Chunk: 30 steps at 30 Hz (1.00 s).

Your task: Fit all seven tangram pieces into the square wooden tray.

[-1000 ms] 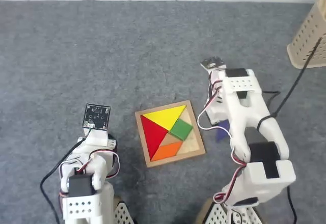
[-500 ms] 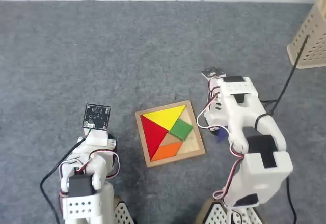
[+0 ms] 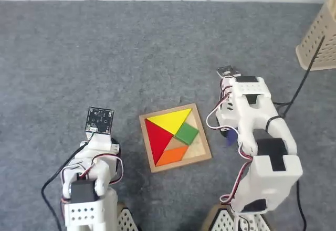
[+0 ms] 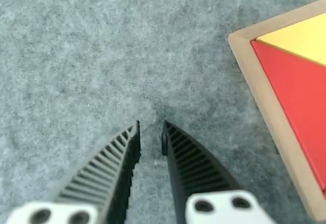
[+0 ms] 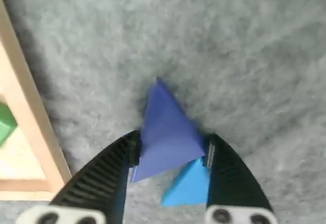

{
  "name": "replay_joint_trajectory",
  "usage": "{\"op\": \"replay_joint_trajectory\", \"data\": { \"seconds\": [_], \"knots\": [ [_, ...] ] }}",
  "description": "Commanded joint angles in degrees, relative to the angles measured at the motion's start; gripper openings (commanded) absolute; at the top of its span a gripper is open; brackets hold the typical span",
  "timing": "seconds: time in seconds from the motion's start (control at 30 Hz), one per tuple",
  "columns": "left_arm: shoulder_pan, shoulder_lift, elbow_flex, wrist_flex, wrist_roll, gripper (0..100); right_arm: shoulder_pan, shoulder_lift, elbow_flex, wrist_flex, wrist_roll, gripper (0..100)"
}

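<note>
Nearest the arms' bases, the left gripper (image 4: 151, 127) hangs low over the grey felt of the worktop (image 3: 105, 47), its jaws drawn almost together with only a thin gap and nothing held between them. It sits off the left side of the square wooden tray (image 4: 260, 81), apart from its rim. On the other side, the right gripper (image 5: 171, 138) has its jaws pressed against both sides of a dark blue triangle (image 5: 163, 127), whose point juts out past the jaw tips over the felt. A light blue triangle (image 5: 187, 186) is partly hidden behind the dark blue one, close against one jaw. Both pieces are outside the tray, just beside its right rim, and the right arm (image 3: 262, 152) covers most of them from above. The tray lies between the two arms, turned at a slant, and holds a red triangle (image 3: 156, 136), a yellow triangle (image 3: 170, 121), a green square (image 3: 186, 133) and an orange parallelogram (image 3: 172, 156); pale wood shows along its right side. Far off at the right edge stands a perforated beige basket (image 3: 320, 37).
</note>
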Motion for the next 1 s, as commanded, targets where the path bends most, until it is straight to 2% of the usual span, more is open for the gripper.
{"op": "replay_joint_trajectory", "data": {
  "seconds": [0.0,0.13,0.27,0.4,0.53,0.97],
  "knots": [
    [0.1,-1.3,-0.5,0.0,0.4,7,-0.1,1.0,-3.7,0.7,-0.7,8.7],
    [0.1,-1.3,-0.5,0.0,0.4,7,2.2,-2.2,-6.2,2.4,-0.9,8.7],
    [0.1,-1.3,-0.5,0.0,0.4,7,2.2,-10.4,-5.9,4.9,-4.7,8.6],
    [0.1,-1.3,-0.5,0.0,0.4,7,-2.4,-17.4,-1.5,6.0,-5.6,8.6],
    [0.1,-1.3,-0.5,0.0,0.4,7,-10.8,-19.4,3.3,5.8,-6.8,8.7],
    [0.1,-1.3,-0.5,0.0,0.4,7,-25.8,-13.8,3.9,6.0,-38.6,9.1]
  ]
}}
